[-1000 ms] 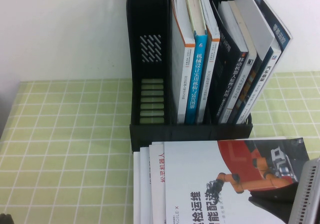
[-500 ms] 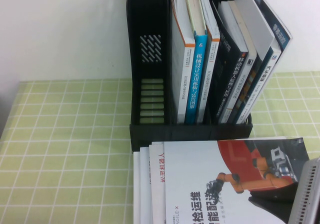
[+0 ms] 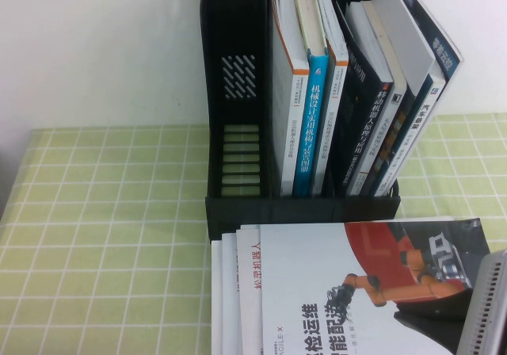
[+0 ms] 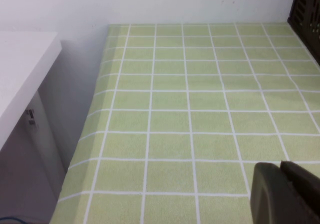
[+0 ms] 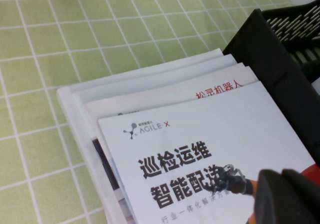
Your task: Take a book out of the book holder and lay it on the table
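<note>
The large thin white-covered book (image 3: 333,292) with a bold black Chinese title and an orange robot arm pictured on a red-and-dark panel lay flat, face up, at the near edge of the table (image 3: 103,236), directly in front of the book holder. It sat topmost on a staggered pile of similar white books (image 3: 236,292), whose edges showed along its left side; one of these bore red Chinese lettering.

The right gripper (image 5: 285,196), a dark body, stood over the near right part of the book's cover, at the printed robot arm. Its fingers were pressed together. Whether they touched the cover could not be determined. In the high view the right arm showed only as a grey ribbed part and dark housing at the table's near right corner.

The tall black plastic book holder (image 3: 238,204) stood upright toward the far edge of the table, against the white wall. Its leftmost compartment was vacant, showing a divider with slanted slot perforations. The middle compartment held upright books, among them a blue-spined book (image 3: 313,125); the right compartment held several dark-spined volumes leaning rightward.

The left gripper (image 4: 287,194) was stationed above bare light green checked cloth near the table's left edge, well apart from the books. Only a dark portion of it was in view; the state of its fingers could not be told.
</note>
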Robot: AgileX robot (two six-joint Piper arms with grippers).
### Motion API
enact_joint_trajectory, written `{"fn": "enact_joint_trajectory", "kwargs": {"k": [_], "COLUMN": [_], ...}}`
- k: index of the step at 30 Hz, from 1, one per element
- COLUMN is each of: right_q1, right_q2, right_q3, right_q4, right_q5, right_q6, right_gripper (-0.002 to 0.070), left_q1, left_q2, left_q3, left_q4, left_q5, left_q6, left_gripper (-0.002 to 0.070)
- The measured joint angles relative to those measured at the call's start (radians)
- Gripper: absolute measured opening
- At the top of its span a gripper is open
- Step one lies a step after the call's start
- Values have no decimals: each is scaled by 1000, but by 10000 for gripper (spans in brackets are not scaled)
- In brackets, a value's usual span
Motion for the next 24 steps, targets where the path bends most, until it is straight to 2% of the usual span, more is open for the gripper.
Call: {"fn": "enact_joint_trajectory", "kwargs": {"k": [7, 10, 17, 24], "right_q1": [-2, -42, -328, -593], "right_q2": [-13, -71, -324, -588], "right_q3": [0, 0, 0, 103], "right_q4": [0, 10, 41, 43], "right_q5": [7, 34, 130, 98], "right_q6": [0, 0, 34, 92], "right_gripper": [-2, -2, -2, -2], "left_q1": [0, 0, 0, 0], "left_q2": [0, 0, 0, 0], "left_q3": [0, 0, 0, 0], "left_q4": [0, 0, 0, 0], "left_q5": [0, 0, 2, 2], "left_q6": [-1, -1, -4, -6], "left_gripper": [-3, -2, -3, -3]}}
